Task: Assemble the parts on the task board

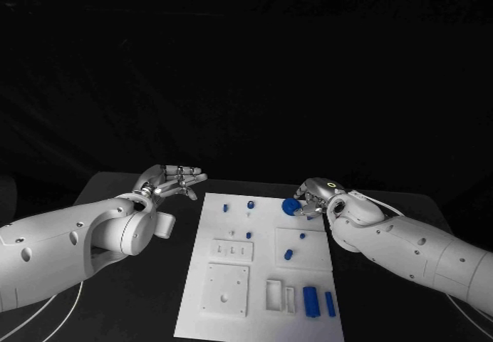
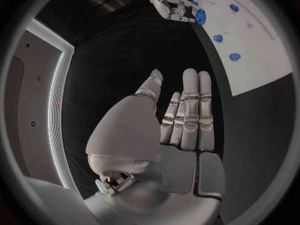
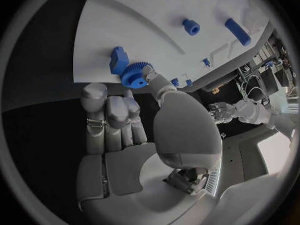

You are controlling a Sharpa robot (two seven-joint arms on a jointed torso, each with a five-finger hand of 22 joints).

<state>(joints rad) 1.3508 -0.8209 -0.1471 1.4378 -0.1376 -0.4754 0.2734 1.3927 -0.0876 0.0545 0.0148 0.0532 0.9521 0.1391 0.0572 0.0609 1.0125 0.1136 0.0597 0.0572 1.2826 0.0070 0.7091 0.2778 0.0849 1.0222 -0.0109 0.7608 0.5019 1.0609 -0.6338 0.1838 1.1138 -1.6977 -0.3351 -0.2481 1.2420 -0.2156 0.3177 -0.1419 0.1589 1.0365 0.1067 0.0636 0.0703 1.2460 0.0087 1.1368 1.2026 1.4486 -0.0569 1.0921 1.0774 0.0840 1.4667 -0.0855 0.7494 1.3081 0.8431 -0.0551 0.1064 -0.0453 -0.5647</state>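
Early on: right hand (image 1: 316,197) pinches a gear (image 1: 292,206) mid-frame over the board (image 1: 231,313), loose parts (image 1: 310,301) remaining, left hand (image 1: 172,181) empty, spread.

Left arm (image 1: 72,239): glossy white shell, bulky rounded segments, small dark screw holes along forearm, large round joint housing near wrist. Thin white cable loops beneath it. Left hand (image 1: 169,181): silver metal, segmented fingers (image 2: 190,110), smooth pale-grey palm plates. Right arm (image 1: 411,249): same white casing, dark screw dots, thin cable along top. Right hand (image 1: 318,196): silver, small lit ring marking on back.
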